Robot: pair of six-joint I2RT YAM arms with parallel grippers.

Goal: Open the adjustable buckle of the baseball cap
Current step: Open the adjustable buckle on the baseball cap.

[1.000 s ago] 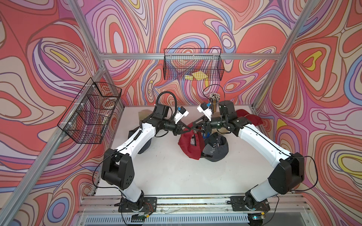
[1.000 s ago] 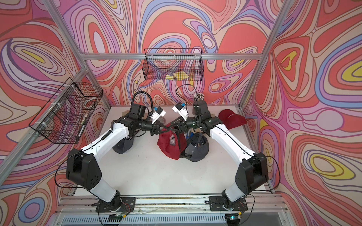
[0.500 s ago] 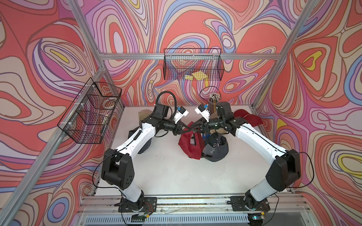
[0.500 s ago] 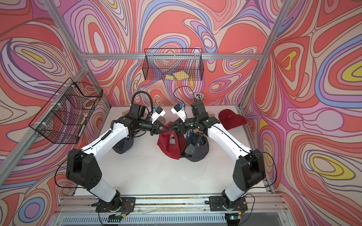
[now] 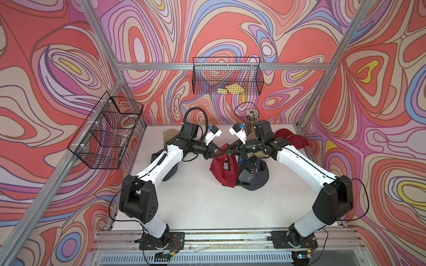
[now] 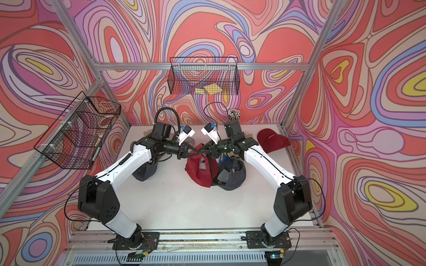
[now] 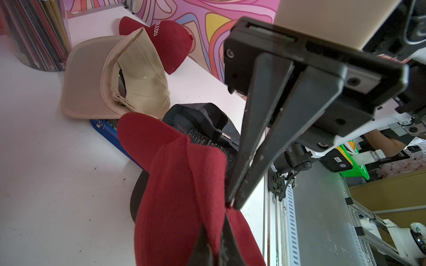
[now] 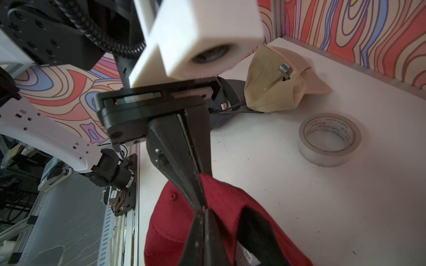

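**Red cap held at both claws.** The red cap (image 5: 222,169) hangs above the tabletop (image 5: 196,202), in front of the grey cap (image 5: 252,175), held by one edge. Left claw (image 5: 220,150) and right claw (image 5: 231,150) meet tip to tip, both pinched tight on that edge. Judged stage: grip made, buckle not yet open; pulling it apart is left. Wrist views show red cloth between the tips and a tape roll (image 8: 329,140); the top views show neither clearly.

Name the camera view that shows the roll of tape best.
Right wrist view: the tape roll lies whole and unobstructed on the table. The top views show a sliver at most; the left wrist view none.
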